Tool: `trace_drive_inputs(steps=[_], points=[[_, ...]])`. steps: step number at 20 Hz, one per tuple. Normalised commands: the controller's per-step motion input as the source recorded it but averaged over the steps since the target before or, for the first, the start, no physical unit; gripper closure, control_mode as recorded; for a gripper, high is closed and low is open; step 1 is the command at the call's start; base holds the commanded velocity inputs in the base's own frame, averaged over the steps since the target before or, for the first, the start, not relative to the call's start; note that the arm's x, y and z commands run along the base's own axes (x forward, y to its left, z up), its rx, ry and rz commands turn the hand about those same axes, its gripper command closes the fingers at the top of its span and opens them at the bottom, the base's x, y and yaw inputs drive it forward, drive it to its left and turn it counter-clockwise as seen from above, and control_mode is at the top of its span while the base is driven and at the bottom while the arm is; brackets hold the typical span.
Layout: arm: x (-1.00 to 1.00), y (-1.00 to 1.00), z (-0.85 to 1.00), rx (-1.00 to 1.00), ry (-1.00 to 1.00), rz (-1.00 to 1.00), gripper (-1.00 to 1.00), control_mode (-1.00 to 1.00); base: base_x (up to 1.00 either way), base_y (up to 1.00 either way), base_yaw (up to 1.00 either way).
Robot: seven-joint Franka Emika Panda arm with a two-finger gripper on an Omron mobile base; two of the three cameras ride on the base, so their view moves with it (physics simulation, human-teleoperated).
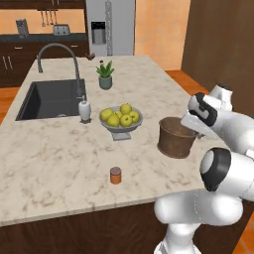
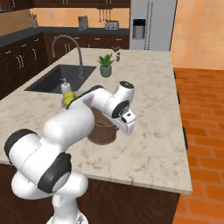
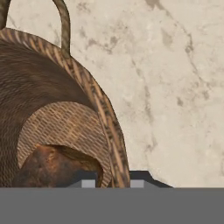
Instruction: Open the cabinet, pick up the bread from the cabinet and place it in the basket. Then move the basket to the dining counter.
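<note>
1. Now, my pincer sits over the rim of the basket, one tip inside the wall and one outside. The jaws stand narrow with the woven rim between them, so I read this as a grip on the basket rim, the hold that carrying it calls for.

2. The bread lies on the basket's floor, a dark brown lump against the near wall in the hand view. I judge the loading step done, since it already rests inside.

3. The basket stands upright on the bench, well in from its right edge and nearer the front corner than the back. It looks to be resting on the marble; I cannot tell whether it is lifted a hair.

4. The fruit bowl sits just beside it toward the middle of the bench, and the small orange jar stands nearer the front edge, apart from both.

5. The sink and its tap occupy the back left part, with a soap bottle at the sink's near corner and a potted plant behind the bowl.

6. My judgement: the basket is not yet at its goal surface, so what remains is lifting it and carrying it there. Dragging the rim during the lift could tip it.
</note>
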Motion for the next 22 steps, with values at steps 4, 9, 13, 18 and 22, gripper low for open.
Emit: trace_drive_inputs(steps=[4,9,13,18,22], points=[[0.69,0.00,-0.61,0.01,-0.07,0.05,1.00,-1.00,0.00,0.00,0.00],[0.33,0.00,-0.66,0.00,-0.10,0.05,1.00,-1.00,0.00,0.00,0.00],[0.13,0.00,-0.67,0.00,-0.01,0.01,1.00,-1.00,0.00,0.00,0.00],[0.08,0.08,-0.43,0.00,0.00,0.00,1.00,-1.00,0.00,0.00,0.00],[-0.07,0.24,0.03,0.00,-0.09,0.00,-1.00,-1.00,0.00,0.00,0.00]])
